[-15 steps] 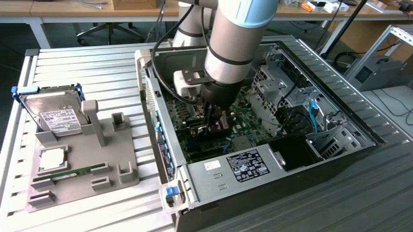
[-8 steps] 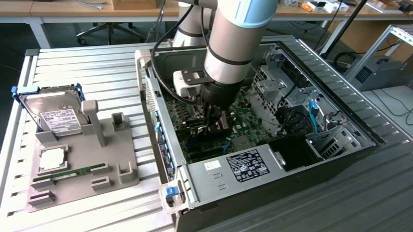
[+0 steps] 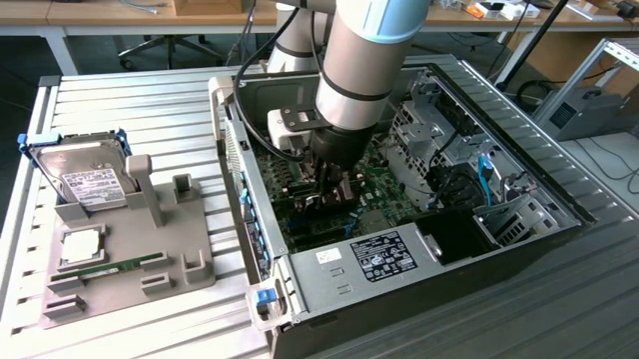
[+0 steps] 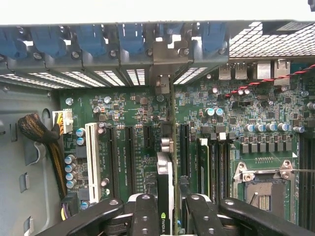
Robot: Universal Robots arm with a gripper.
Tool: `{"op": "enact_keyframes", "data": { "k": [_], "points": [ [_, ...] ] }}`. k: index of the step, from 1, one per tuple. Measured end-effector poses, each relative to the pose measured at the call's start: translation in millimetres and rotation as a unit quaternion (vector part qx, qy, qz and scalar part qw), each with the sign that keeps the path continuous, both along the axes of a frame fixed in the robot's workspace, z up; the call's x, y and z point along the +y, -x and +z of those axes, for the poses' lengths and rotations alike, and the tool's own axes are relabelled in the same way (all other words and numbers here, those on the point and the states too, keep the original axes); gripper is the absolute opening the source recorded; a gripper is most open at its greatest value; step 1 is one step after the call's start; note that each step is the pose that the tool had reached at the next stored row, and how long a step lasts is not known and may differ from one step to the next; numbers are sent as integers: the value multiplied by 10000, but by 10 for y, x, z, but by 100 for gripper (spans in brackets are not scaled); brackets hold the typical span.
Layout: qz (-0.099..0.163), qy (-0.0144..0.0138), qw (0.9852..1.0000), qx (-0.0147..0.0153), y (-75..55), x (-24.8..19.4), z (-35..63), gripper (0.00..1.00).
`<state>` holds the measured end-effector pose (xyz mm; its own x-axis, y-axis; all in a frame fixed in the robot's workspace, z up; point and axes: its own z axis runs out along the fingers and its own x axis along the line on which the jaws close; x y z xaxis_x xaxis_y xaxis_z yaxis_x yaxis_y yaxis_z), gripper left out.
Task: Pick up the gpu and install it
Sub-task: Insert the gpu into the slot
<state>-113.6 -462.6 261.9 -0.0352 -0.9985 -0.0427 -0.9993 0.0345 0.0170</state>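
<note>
Gripper is clamping the gpu edge-on between its fingers — the card is standing upright over the motherboard, inside the open computer case, its bracket reaching the rear slot openings.

The gripper holds the gpu edge-on between its black fingers, the card standing upright over a green motherboard inside an open computer case. The card's silvery bracket end reaches toward a row of blue slot latches and perforated metal slot covers along the case wall. A white expansion slot, black slots, a bundle of braided cables and an empty processor socket surround the card.
</note>
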Motion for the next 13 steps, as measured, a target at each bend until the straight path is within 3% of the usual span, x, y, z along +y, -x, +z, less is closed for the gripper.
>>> {"op": "enact_keyframes", "data": {
  "k": [13],
  "points": [
    [0, 0, 10000, 0, 2, 0, 0, 27]
  ]
}}
